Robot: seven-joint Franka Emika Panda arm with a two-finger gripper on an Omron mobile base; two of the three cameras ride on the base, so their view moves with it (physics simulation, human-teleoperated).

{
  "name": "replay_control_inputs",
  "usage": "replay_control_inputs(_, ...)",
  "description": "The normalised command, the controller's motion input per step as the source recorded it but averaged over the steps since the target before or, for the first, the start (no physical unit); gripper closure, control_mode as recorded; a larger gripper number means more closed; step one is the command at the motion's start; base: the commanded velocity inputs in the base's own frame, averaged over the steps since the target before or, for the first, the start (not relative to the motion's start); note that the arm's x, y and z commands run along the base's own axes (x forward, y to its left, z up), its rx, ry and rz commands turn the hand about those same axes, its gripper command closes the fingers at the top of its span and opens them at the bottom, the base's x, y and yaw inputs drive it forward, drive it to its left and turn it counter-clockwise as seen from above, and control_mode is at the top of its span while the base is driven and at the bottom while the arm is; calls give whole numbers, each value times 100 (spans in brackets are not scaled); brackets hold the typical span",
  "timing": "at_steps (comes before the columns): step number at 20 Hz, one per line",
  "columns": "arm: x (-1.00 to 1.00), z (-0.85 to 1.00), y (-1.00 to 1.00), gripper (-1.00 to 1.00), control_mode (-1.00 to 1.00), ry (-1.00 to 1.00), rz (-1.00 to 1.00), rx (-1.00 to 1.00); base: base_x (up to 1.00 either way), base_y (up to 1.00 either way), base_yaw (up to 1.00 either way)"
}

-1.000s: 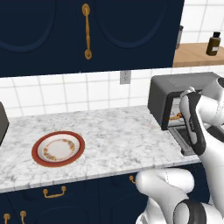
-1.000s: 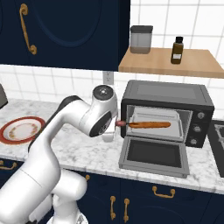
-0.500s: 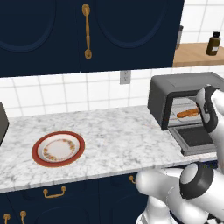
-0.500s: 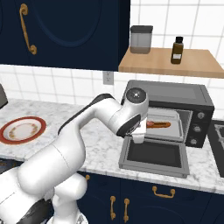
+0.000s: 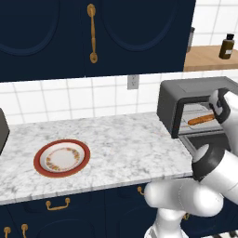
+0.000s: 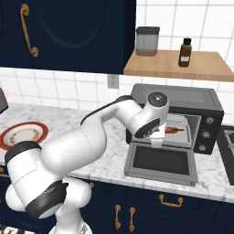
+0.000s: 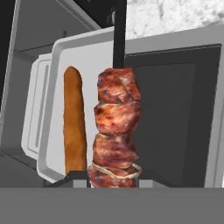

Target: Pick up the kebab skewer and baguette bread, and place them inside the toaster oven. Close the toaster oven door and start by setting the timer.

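baguette bread (image 7: 74, 122) beside kebab skewer (image 7: 116, 131), hand (image 7: 114, 177) view

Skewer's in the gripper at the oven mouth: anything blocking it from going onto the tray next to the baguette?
Nothing visible does. The toaster oven door lies open, and the tray is bare beside the baguette bread where the kebab skewer points.

Glossy white rounded arm (image 6: 87, 141) (dark bands at its joints).

Golden-brown baguette bread (image 7: 74, 122), reddish-brown chunks on kebab skewer (image 7: 116, 131), dark grey toaster oven (image 6: 183, 98), white-grey marbled surface (image 5: 116, 148), red-rimmed floral plate (image 5: 62, 157), navy cabinets (image 5: 130, 32).
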Motion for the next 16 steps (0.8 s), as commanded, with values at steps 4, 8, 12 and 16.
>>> replay_control_inputs(4, 31, -41, -7, 100, -100, 0, -6, 0, 0, 0, 0)
replay_control_inputs(8, 36, -21, -16, 100, -100, 0, -3, 0, 0, 0, 0)
replay_control_inputs(12, 33, -3, -33, 100, -100, 0, 0, 0, 0, 0, 0)
replay_control_inputs(16, 22, -7, -28, 100, -100, 0, 0, 0, 0, 0, 0)
